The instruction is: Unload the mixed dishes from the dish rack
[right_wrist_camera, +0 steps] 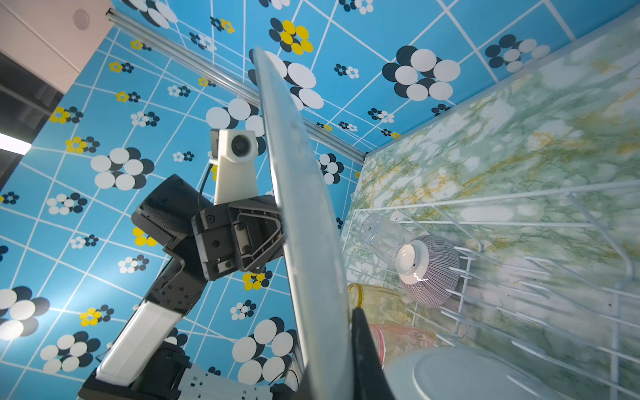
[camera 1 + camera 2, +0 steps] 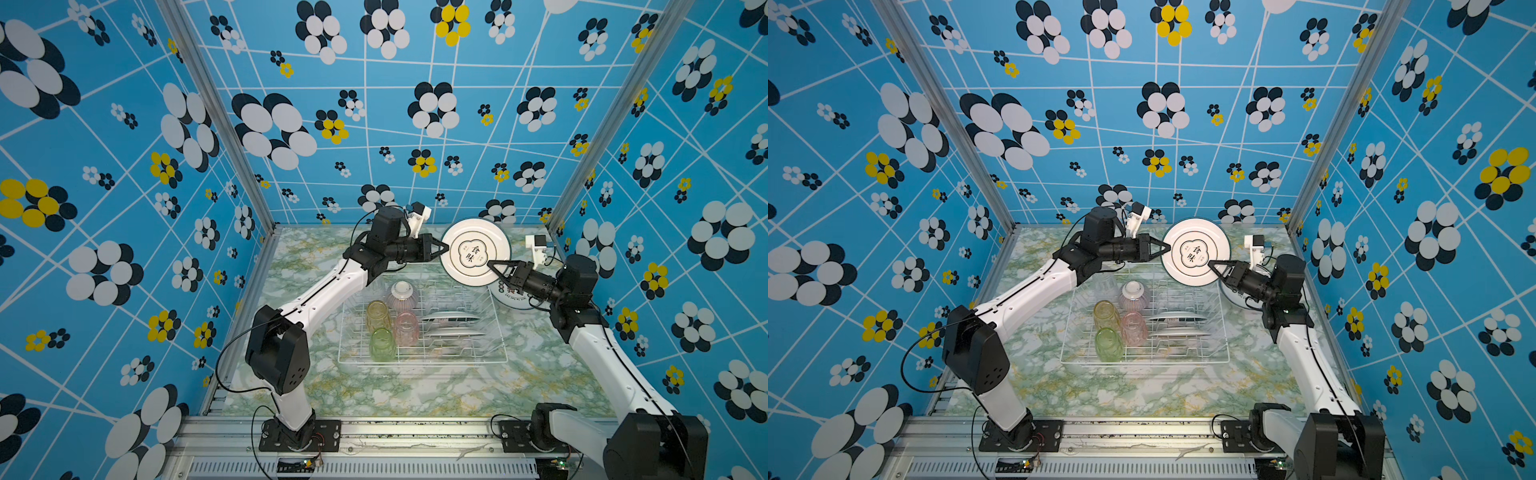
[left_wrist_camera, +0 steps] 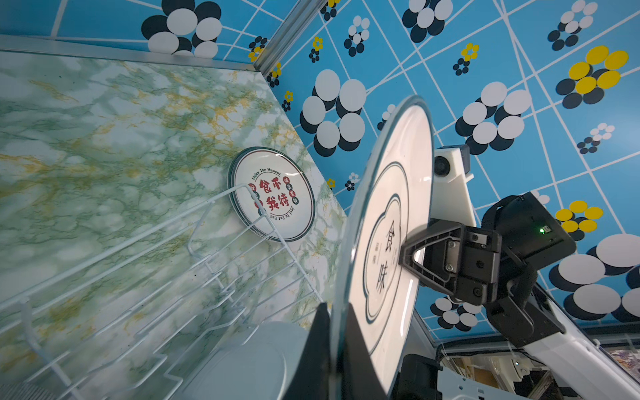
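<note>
Pinching with left gripper (image 2: 446, 248) the rim of the white printed plate (image 2: 475, 232), upright between both finger pairs above the dish rack (image 2: 422, 360), clamping its opposite lower rim with right gripper (image 2: 491, 264); likely risking twisting, slipping or dropping if pulling apart or releasing unevenly.

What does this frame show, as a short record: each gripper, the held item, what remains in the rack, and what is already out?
left gripper: shut on the held plate, at its rim
right gripper: shut on the same plate, elsewhere on the rim
plate pose: on edge, lifted over the dish rack at its far right corner
in rack: amber tumbler, green tumbler, pink tumbler, clear tumbler, striped bowl upside down, two slotted plates
out: printed plate flat on the table, right of the rack
</note>
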`<state>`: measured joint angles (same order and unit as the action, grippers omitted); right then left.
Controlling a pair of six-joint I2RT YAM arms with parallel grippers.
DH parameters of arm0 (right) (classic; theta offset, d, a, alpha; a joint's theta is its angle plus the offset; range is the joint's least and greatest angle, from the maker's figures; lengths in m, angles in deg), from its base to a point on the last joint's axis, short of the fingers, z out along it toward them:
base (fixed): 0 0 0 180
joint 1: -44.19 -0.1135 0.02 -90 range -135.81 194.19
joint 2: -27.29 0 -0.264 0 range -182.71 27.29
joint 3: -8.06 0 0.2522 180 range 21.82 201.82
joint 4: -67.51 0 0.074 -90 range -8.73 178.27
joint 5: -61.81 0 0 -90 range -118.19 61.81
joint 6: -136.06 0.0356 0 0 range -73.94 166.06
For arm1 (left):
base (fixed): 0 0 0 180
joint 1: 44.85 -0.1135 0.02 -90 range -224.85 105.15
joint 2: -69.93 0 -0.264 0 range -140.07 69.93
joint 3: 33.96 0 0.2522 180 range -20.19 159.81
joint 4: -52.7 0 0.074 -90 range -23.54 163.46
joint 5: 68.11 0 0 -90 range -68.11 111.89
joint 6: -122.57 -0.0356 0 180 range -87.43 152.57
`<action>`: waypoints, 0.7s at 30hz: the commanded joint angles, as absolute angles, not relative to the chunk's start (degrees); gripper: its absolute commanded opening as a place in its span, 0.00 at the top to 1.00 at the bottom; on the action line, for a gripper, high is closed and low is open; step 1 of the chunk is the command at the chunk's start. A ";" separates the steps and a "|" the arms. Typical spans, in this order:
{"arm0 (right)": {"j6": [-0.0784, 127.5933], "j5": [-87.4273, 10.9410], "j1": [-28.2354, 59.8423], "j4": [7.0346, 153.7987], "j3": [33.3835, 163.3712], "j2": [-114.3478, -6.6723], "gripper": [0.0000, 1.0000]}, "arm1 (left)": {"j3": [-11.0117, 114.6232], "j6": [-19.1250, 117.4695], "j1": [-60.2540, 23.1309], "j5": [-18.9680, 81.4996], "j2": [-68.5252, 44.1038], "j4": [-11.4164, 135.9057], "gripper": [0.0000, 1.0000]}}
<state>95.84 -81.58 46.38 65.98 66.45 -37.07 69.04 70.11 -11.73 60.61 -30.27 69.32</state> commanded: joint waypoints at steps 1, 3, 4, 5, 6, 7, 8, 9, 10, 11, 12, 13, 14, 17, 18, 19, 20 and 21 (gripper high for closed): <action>97.31 -79.18 46.30 65.20 66.69 -36.89 1.00 | 68.99 68.97 -11.55 61.81 -31.32 66.32 1.00; 97.47 -77.43 46.35 65.53 66.85 -36.88 1.00 | 69.45 67.15 -11.63 59.86 -30.93 69.60 0.88; 97.21 -76.39 46.43 66.11 67.13 -36.91 1.00 | 69.61 65.23 -11.69 58.04 -30.35 72.01 0.83; 96.72 -74.87 46.54 67.59 67.63 -37.11 1.00 | 69.71 63.03 -11.65 55.73 -29.53 75.03 0.80; 96.29 -73.60 46.71 68.70 68.08 -37.35 1.00 | 69.59 61.00 -11.72 53.61 -28.66 77.34 0.78; 96.03 -72.21 47.18 69.95 68.59 -37.87 1.00 | 69.34 58.80 -11.84 51.07 -27.44 79.71 0.69; 95.98 -70.93 48.03 71.03 69.08 -38.49 1.00 | 69.11 56.30 -11.89 48.01 -26.13 82.54 0.63; 96.15 -70.14 48.96 71.47 69.24 -39.28 1.00 | 68.97 53.86 -11.91 44.82 -25.04 85.17 0.63; 96.75 -69.65 50.30 71.60 69.36 -40.25 1.00 | 68.65 51.24 -11.92 41.54 -23.68 87.74 0.62; 97.28 -69.19 51.87 71.62 69.32 -41.25 1.00 | 68.18 48.99 -11.90 38.59 -22.37 90.03 0.62; 97.55 -68.67 53.47 71.92 69.34 -42.26 1.00 | 67.60 46.75 -11.89 35.62 -21.08 92.09 0.62; 97.36 -68.17 54.91 72.72 69.61 -42.98 1.00 | 67.08 45.10 -11.75 33.26 -20.00 93.58 0.62; 96.24 -67.55 56.41 74.51 69.97 -43.91 1.00 | 66.31 43.28 -11.45 30.90 -18.61 95.19 0.63; 92.34 -64.49 60.02 79.59 71.21 -46.18 1.00 | 63.77 38.13 -9.71 24.74 -14.81 98.25 0.62; 91.45 -63.83 61.34 80.45 71.26 -47.15 1.00 | 63.02 36.84 -8.98 23.24 -13.87 98.89 0.61; 90.63 -62.79 62.42 81.22 71.24 -48.05 1.00 | 62.18 35.51 -8.30 22.23 -12.88 99.51 0.60; 89.77 -61.97 63.38 81.75 71.22 -49.06 1.00 | 61.54 34.44 -7.73 21.63 -12.09 100.04 0.60; 89.01 -61.29 63.99 82.32 71.36 -49.90 1.00 | 61.09 33.84 -7.40 21.30 -11.61 100.37 0.60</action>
<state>93.13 -64.53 62.43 79.31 68.92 -48.61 63.11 40.53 -8.89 27.72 -12.92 95.50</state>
